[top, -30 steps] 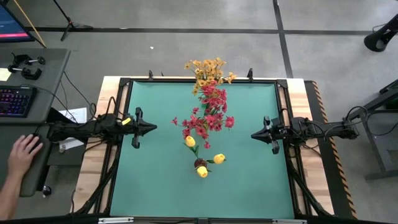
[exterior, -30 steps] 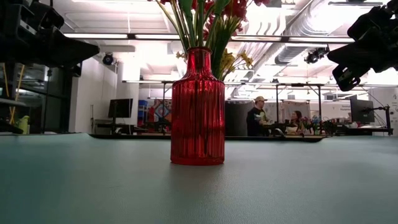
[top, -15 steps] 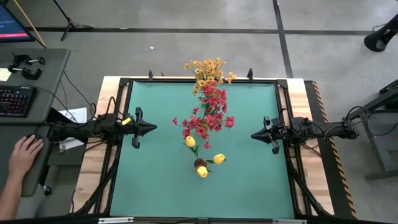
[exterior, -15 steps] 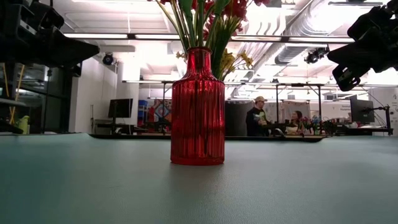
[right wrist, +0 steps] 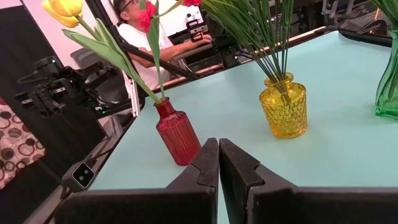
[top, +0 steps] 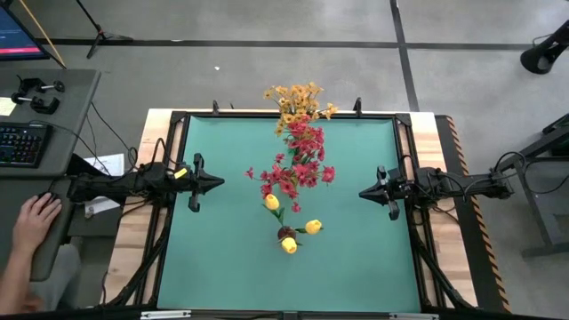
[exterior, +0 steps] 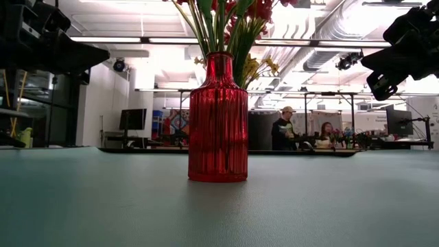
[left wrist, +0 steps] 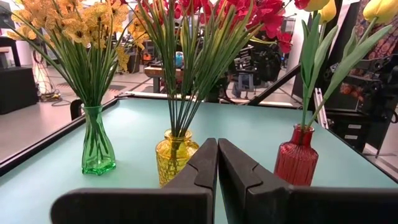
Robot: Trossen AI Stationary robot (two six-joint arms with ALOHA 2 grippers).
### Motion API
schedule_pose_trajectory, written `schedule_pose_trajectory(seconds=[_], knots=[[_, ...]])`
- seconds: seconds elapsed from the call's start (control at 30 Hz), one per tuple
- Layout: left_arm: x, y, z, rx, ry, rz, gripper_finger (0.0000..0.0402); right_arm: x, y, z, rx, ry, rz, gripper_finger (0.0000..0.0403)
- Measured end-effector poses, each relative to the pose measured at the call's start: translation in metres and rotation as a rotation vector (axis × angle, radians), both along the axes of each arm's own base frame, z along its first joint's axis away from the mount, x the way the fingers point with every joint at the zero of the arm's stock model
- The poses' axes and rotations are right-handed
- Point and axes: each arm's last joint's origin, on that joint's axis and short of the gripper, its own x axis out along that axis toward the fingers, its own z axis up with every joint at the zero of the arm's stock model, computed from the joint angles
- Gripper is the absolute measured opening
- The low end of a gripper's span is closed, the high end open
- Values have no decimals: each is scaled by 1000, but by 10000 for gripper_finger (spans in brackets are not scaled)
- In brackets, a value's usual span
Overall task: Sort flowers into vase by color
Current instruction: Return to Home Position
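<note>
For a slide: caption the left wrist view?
Shut left gripper faces green glass vase of orange sprays, yellow glass vase of red flowers, red glass vase of yellow tulips.

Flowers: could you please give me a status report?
Left gripper shut, empty, parked left; right gripper shut, empty, parked right. Orange sprays in green vase, red flowers in yellow vase, yellow tulips in red vase.

Robotics lab, open-plan: exposed ceiling ducts (exterior: 357,27), strip lights (exterior: 116,39), concrete floor (top: 267,67), side desk (top: 62,107) with keyboard (top: 20,145), monitor (exterior: 132,119), people (exterior: 282,130) at workstations behind.
</note>
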Motion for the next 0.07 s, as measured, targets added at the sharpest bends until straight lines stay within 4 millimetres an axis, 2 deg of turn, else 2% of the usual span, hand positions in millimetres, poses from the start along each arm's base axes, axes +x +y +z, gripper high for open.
schedule_pose_trajectory(seconds=[0.07], knots=[[0, 0, 0, 0, 0, 1, 0, 0, 0, 0, 0, 0, 0, 0]])
